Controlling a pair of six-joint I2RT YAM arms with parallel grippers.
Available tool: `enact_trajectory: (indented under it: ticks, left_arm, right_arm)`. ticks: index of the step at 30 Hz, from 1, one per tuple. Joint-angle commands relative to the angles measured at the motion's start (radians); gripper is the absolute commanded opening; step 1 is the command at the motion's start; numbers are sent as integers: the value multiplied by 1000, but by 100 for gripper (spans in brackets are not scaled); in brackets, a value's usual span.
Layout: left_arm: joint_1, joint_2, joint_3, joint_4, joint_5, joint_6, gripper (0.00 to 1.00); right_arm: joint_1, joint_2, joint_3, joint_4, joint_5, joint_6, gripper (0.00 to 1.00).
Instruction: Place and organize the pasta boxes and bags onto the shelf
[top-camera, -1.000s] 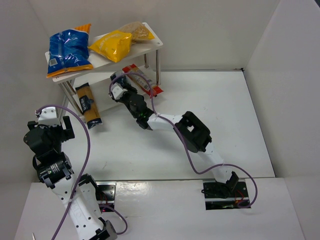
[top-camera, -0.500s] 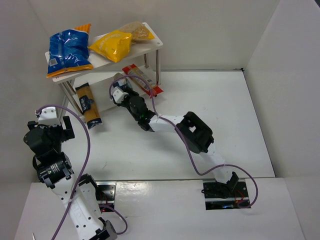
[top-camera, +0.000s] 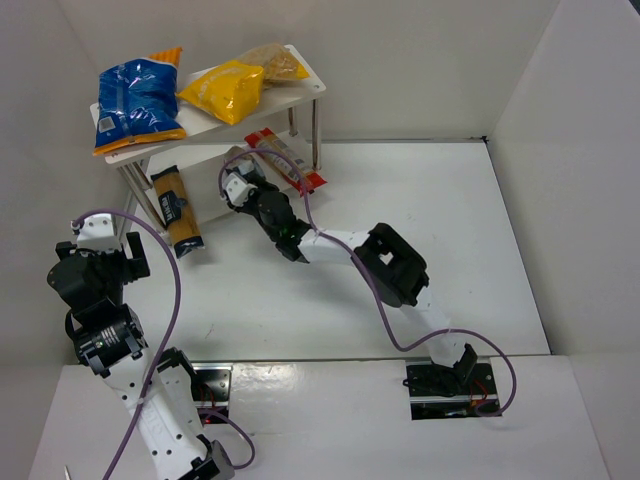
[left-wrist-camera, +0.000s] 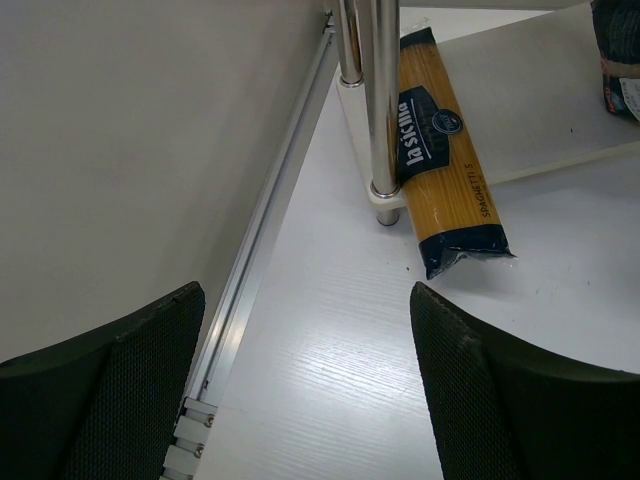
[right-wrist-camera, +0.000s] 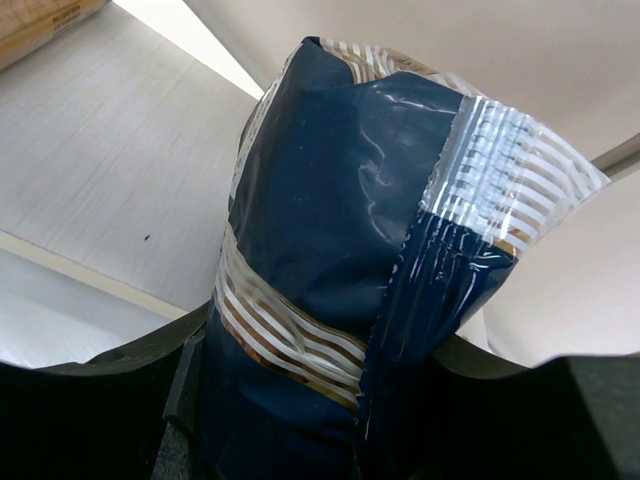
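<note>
My right gripper is shut on the clear bag with a dark blue label, which stands upright between the jaws and fills the right wrist view. From above, this gripper sits at the front edge of the white shelf, at its lower tier. On the top board lie a big blue bag, a yellow bag and a clear pasta bag. The long orange packet and the long red packet lie on the lower board. At the left my left gripper is open and holds nothing.
A shelf leg stands right against the orange packet. White walls enclose the table on the left, back and right. An aluminium rail runs along the left wall's foot. The right arm stretches diagonally across the table.
The right gripper with the blue-label bag has sunk slightly toward the shelf's lower tier. The left arm has not moved.
</note>
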Motion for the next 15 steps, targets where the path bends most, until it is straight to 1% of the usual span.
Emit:
enact_trajectory:
  ticks: [1, 5, 15]
  left_arm:
    - [8, 0, -2, 25, 21, 14, 89]
    - [8, 0, -2, 25, 21, 14, 89]
    - [8, 0, -2, 16, 30, 23, 88]
  right_arm:
    - [3, 40, 65, -52, -28, 43, 0]
    - [3, 85, 146, -76, -28, 52, 0]
    - [22, 162, 235, -74, -28, 61, 0]
